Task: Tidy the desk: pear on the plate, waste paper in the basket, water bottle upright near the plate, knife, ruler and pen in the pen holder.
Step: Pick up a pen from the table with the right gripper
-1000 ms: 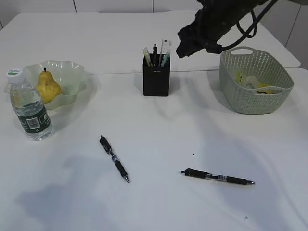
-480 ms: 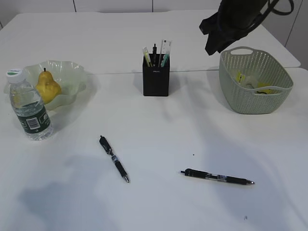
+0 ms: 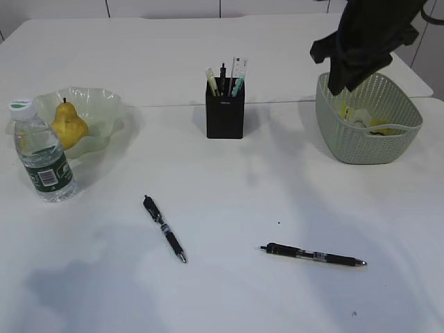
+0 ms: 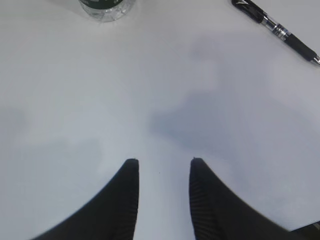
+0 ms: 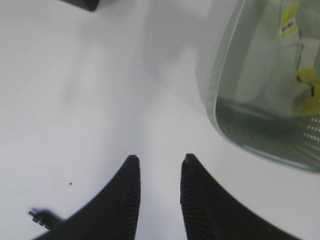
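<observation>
On the desk (image 3: 229, 187) lie two black pens (image 3: 165, 229) (image 3: 313, 256). The pear (image 3: 69, 126) sits on the plate (image 3: 104, 104), and the water bottle (image 3: 43, 156) stands upright in front of it. The pen holder (image 3: 225, 114) holds the ruler (image 3: 239, 73), a dark pen and a pale green piece that may be the knife. Waste paper (image 3: 361, 118) lies in the basket (image 3: 368, 146). My right gripper (image 5: 159, 157) hangs open and empty over bare desk beside the basket (image 5: 235, 115). My left gripper (image 4: 161, 161) is open and empty; a pen (image 4: 277, 30) and the bottle's base (image 4: 106, 7) lie ahead of it.
The right arm (image 3: 361, 48) hangs dark over the basket's left rim. A seam between two tabletops runs behind the holder. The left arm is outside the exterior view. One pen's end (image 5: 42, 216) shows at the lower left of the right wrist view.
The right arm has swung to the right, from beside the pen holder to above the basket's left rim. The objects on the desk have stayed in place.
</observation>
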You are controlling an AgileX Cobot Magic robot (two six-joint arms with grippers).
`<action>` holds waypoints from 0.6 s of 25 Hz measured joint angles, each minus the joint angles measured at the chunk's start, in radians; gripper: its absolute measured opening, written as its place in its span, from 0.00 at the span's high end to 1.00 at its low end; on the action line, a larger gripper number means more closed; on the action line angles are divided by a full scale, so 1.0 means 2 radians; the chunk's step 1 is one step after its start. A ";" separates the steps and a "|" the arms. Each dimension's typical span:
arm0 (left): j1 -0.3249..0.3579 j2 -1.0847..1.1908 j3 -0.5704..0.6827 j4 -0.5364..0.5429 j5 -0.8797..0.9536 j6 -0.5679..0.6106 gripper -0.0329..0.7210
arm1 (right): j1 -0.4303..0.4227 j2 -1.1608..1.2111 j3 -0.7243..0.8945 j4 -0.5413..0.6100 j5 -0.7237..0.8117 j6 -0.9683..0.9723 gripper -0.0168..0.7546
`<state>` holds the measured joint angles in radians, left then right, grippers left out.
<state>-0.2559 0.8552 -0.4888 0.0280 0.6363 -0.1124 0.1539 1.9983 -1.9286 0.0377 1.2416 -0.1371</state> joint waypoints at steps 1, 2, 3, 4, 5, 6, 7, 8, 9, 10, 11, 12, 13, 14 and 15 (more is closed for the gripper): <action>0.000 0.000 0.000 0.000 0.000 0.000 0.64 | 0.000 -0.006 0.018 -0.002 0.000 -0.001 0.67; 0.000 0.000 0.000 0.000 0.000 0.000 0.64 | 0.000 -0.011 0.036 -0.004 0.000 -0.003 0.67; 0.000 0.000 0.000 0.001 0.000 0.000 0.64 | 0.000 -0.016 0.051 -0.005 0.000 -0.005 0.67; 0.000 0.000 0.000 0.001 0.000 0.000 0.64 | 0.001 -0.022 0.065 -0.006 0.000 -0.012 0.67; 0.000 0.000 0.000 0.002 0.000 0.000 0.64 | 0.001 -0.027 0.076 -0.006 0.000 -0.020 0.67; 0.000 0.000 0.000 0.002 0.000 0.000 0.64 | 0.001 -0.032 0.087 -0.006 0.000 -0.030 0.67; 0.000 0.000 0.000 0.002 0.000 0.000 0.64 | 0.002 -0.034 0.097 -0.006 0.000 -0.041 0.67; 0.000 0.000 0.000 0.002 0.000 0.000 0.64 | 0.004 -0.037 0.105 -0.006 0.000 -0.054 0.67; 0.000 0.000 0.000 0.004 0.000 0.000 0.64 | 0.006 -0.040 0.113 -0.006 0.000 -0.062 0.67; 0.000 0.000 0.000 0.004 0.000 0.000 0.64 | 0.008 -0.041 0.120 -0.006 0.000 -0.070 0.67; 0.000 0.000 0.000 0.004 0.000 0.000 0.64 | 0.010 -0.041 0.126 -0.006 -0.001 -0.075 0.67; 0.000 0.000 0.000 0.004 0.000 0.000 0.64 | 0.011 -0.042 0.131 -0.006 -0.001 -0.079 0.67; 0.000 0.000 0.000 0.006 0.000 0.000 0.64 | 0.012 -0.042 0.137 -0.006 -0.002 -0.080 0.67; 0.000 0.000 0.000 0.009 -0.001 0.000 0.64 | 0.013 -0.042 0.143 -0.006 -0.003 -0.080 0.67; 0.000 0.000 0.000 0.014 -0.001 0.000 0.64 | 0.013 -0.042 0.150 -0.006 -0.004 -0.080 0.67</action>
<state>-0.2559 0.8552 -0.4888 0.0556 0.6342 -0.1124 0.1808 1.9135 -1.6286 0.0262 1.2335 -0.2968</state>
